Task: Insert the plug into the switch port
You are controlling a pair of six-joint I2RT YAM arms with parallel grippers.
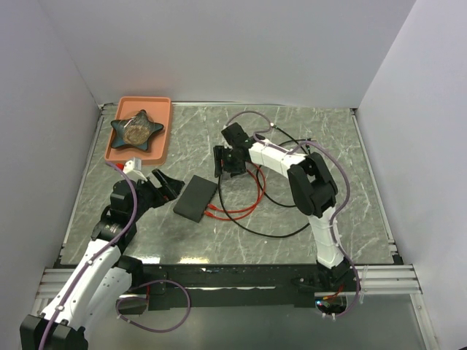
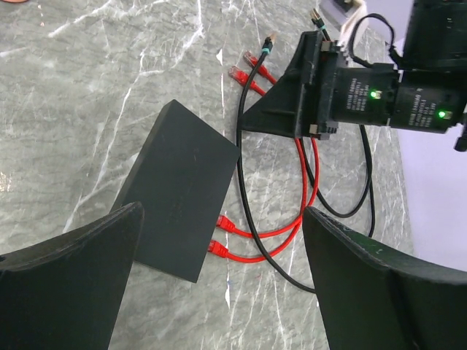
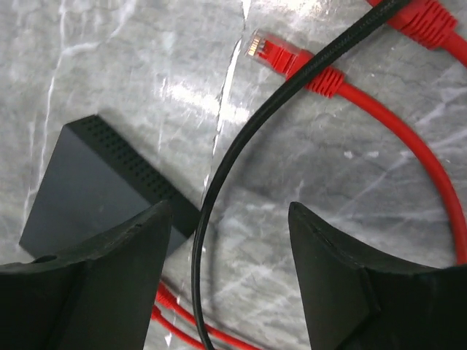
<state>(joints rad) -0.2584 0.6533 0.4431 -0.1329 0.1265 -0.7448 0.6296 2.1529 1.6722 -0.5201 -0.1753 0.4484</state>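
Note:
The flat black switch [image 1: 195, 198] lies on the marble table; it also shows in the left wrist view [image 2: 179, 189] and the right wrist view [image 3: 80, 189]. Two red plugs [image 2: 221, 235] sit at its long edge. Loose red plugs [image 2: 239, 73] lie further off, one of them in the right wrist view [image 3: 273, 52]. A black cable [image 3: 219, 175] ends in a teal-tipped plug [image 2: 268, 42]. My left gripper [image 1: 166, 184] is open and empty just left of the switch. My right gripper [image 1: 230, 164] is open above the cables, with the black cable running between its jaws.
An orange tray [image 1: 157, 106] with a dark star-shaped dish [image 1: 136, 129] stands at the back left. Red and black cable loops [image 1: 252, 211] spread across the table's middle. White walls enclose the table on three sides.

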